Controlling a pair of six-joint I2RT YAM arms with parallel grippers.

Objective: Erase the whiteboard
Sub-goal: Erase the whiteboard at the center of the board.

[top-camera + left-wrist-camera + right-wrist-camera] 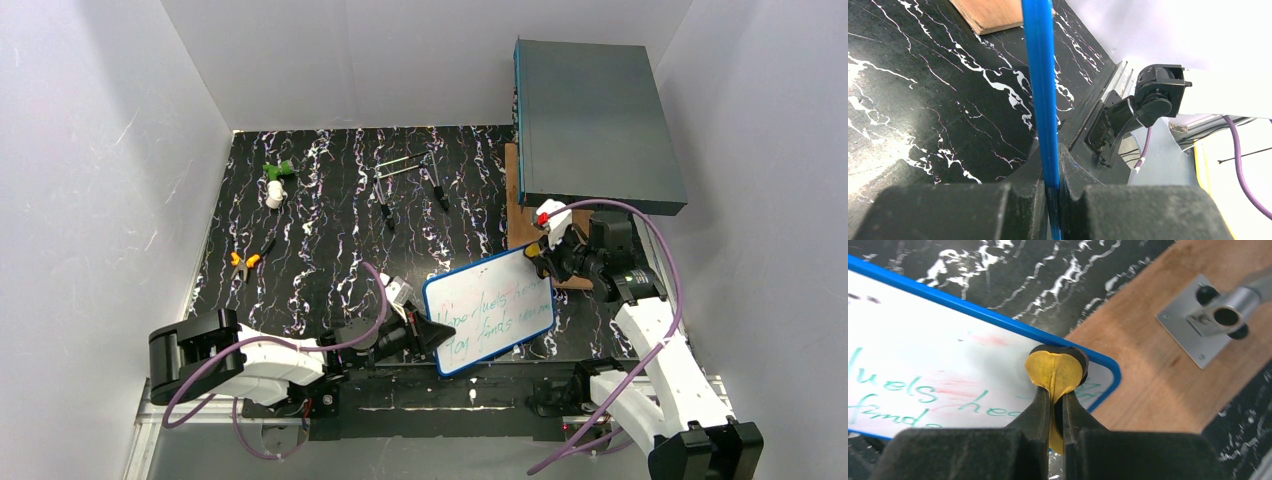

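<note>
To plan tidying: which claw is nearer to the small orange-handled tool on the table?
Left. The left claw, shut on the whiteboard's left edge, is right of the orange-handled tool. The right claw is farther right, at the whiteboard's far right corner, holding a yellow pad.

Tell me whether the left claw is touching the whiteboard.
Touching. Left wrist view: the left claw is shut on the whiteboard, pinching its blue frame with no gap.

The blue-framed whiteboard (490, 310) sits tilted, its face covered with green handwriting and red smudges.
</note>
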